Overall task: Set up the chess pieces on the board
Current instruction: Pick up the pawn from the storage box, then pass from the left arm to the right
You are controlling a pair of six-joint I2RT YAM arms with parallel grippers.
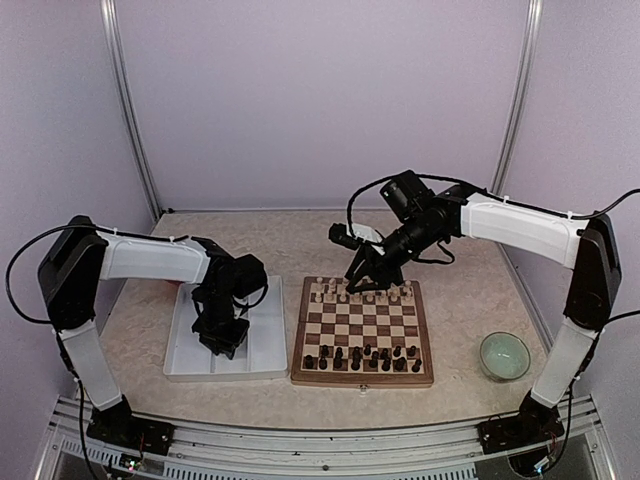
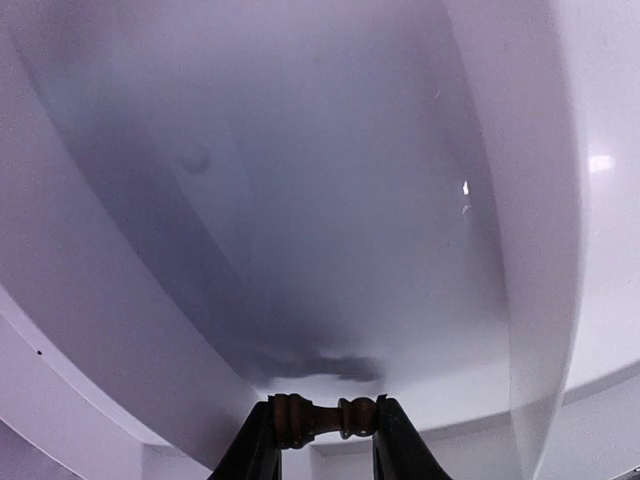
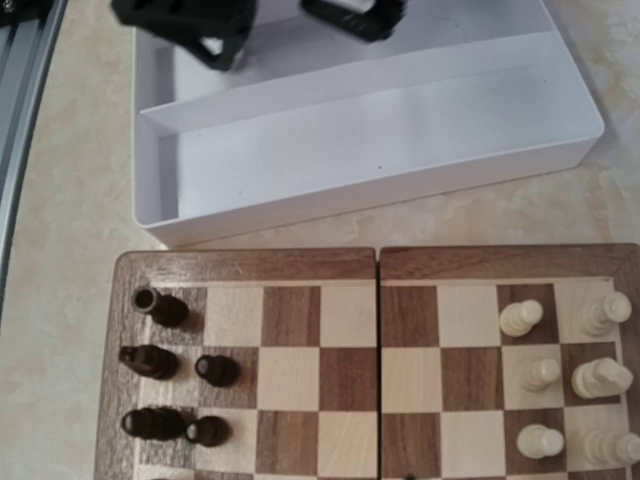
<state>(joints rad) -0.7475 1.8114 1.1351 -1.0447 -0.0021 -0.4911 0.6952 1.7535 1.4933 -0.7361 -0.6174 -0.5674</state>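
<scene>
The left end effector (image 2: 326,418) is clamped on a dark piece (image 2: 302,418), which lies crosswise between its fingers (image 2: 252,452), low inside the tray (image 1: 266,332) left of the board (image 1: 362,322). Other dark pieces (image 1: 366,357) stand on the board's near rows. The right end effector (image 1: 362,278) hovers over the white pieces (image 1: 392,294); it is partly open.

No text, label, brand or number is legible anywhere, neither on the board (image 1: 360,326) nor the white tray (image 1: 266,338).
</scene>
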